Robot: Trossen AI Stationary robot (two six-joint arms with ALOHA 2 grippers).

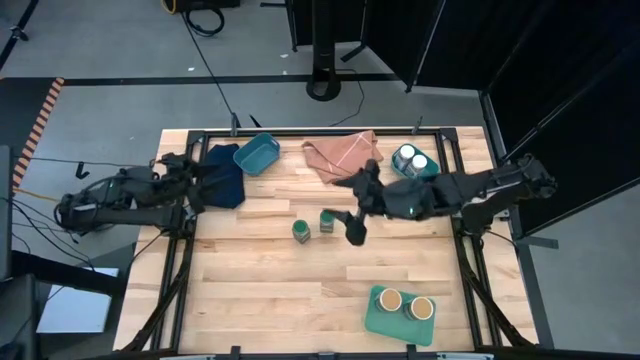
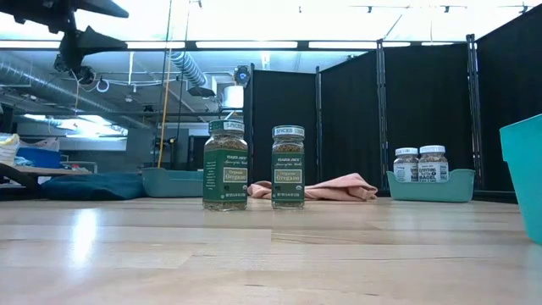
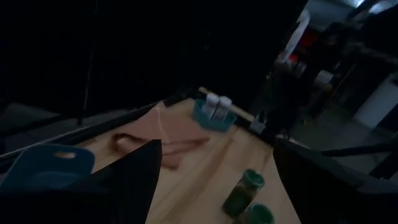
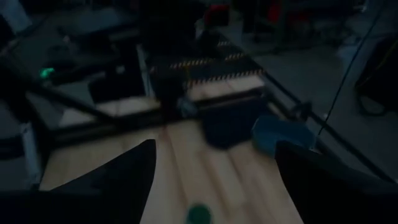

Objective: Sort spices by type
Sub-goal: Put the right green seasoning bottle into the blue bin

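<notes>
A pale wooden surface carries everything. The right tool hangs over its middle, fingers spread and empty, just beside two green-lidded jars. Behind it, two white-lidded jars sit in a teal bin. Two tan-topped jars stand on a green tray. The left tool waits released at the left edge, above a dark cloth.

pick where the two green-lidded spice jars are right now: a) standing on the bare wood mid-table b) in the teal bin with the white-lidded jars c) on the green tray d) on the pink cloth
a: the two green-lidded jars stand upright side by side on the bare wooden table, apart from every bin, the tray and the cloth.
</notes>
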